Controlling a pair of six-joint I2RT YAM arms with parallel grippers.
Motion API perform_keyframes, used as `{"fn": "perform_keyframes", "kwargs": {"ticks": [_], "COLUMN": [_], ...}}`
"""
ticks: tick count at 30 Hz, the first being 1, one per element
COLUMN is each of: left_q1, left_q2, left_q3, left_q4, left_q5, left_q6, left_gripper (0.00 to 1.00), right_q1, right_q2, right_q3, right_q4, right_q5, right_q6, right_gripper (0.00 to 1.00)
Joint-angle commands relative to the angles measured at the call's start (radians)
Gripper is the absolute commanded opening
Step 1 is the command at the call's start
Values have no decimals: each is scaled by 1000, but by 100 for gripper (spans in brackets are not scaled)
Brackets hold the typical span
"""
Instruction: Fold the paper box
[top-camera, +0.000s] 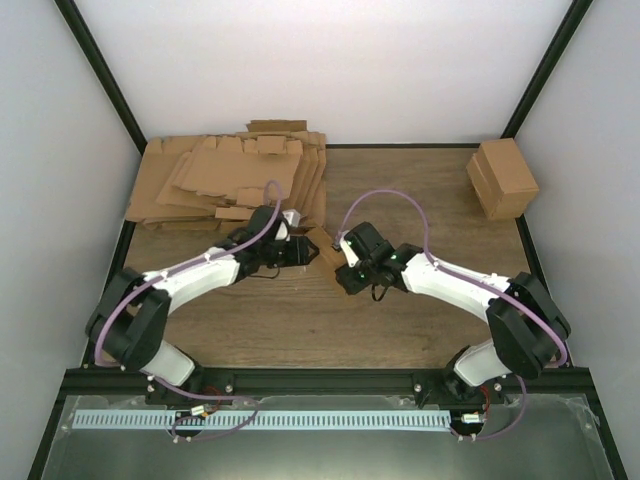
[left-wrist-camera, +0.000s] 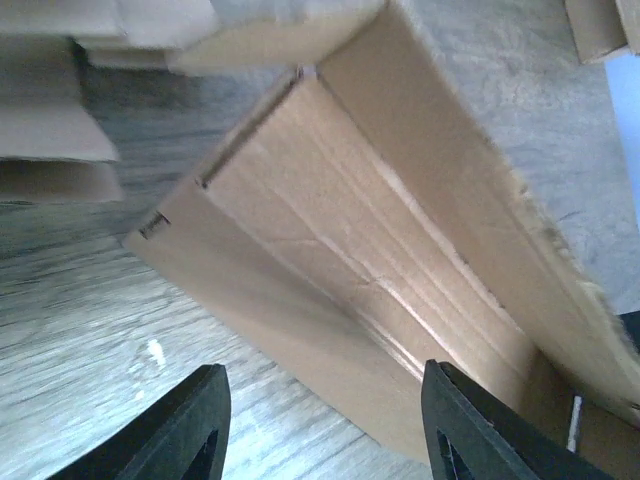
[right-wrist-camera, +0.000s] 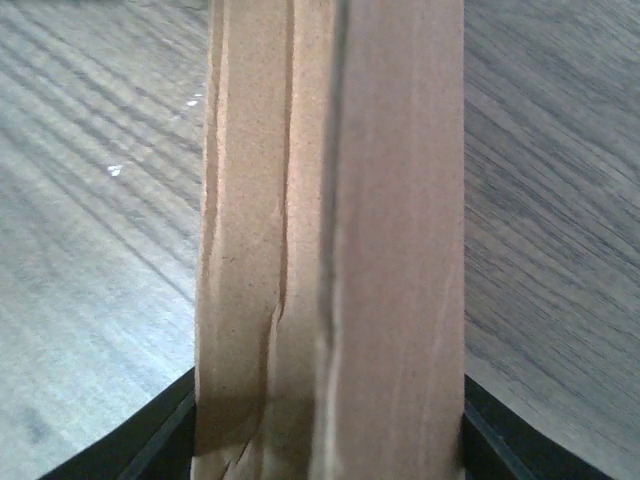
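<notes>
The paper box (top-camera: 320, 241) is a small oblong brown carton held between the two arms at mid-table. My right gripper (top-camera: 341, 258) is shut on it; in the right wrist view the cardboard (right-wrist-camera: 335, 250) fills the gap between the black fingers (right-wrist-camera: 160, 440). My left gripper (top-camera: 299, 250) is open just left of the box. In the left wrist view its fingers (left-wrist-camera: 190, 430) stand wide apart, and the box's creased side (left-wrist-camera: 380, 250) lies just ahead of them, tilted; I see no contact.
A thick pile of flat brown cardboard sheets (top-camera: 230, 175) lies at the back left, close behind the left gripper, and shows in the left wrist view (left-wrist-camera: 55, 120). A blocky brown carton (top-camera: 503, 178) stands at the back right. White walls enclose the wooden table (top-camera: 300, 320).
</notes>
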Motion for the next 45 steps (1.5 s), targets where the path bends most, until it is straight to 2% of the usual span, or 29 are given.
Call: {"fn": "perform_keyframes", "kwargs": {"ticks": [1,6,11,13,17,25,29,35,45], "left_q1": [51,141,154,154,153,153,154,153,154], "left_q2": [-144,-314,-371,-396,-513,-698,-652,-513,-389], "left_q3": [29,2,-7,-29,-135,-240,-258,-183,-102], "left_q4": [-168,-279,-338,-333,-225,-249,-219,-228,-271], "left_q5": [-93,-147,-135,-134,-11,-61,-86,-44,-34], "left_q6": [112,167,292,324,404,541,575,622,753], "left_gripper": [55,59,65,67,70,66,60,54,53], "right_q1": [6,24,126,131,131,132,132,132,132], "right_q2": [-2,11,32,58,70,60,66,58,39], "right_q3": [79,99,130,150,163,173,173,176,177], "right_q4": [-55,-84,-121,-149,-189,-205,-197,-180,-157], "right_q5": [-84,-200,-141,-117,-74,-68,-72,-53,-55], "right_q6": [-61,-125,-182,-180,-183,-184,-185,-180,-187], "right_gripper": [44,43,44,44,44,47,51,72,71]}}
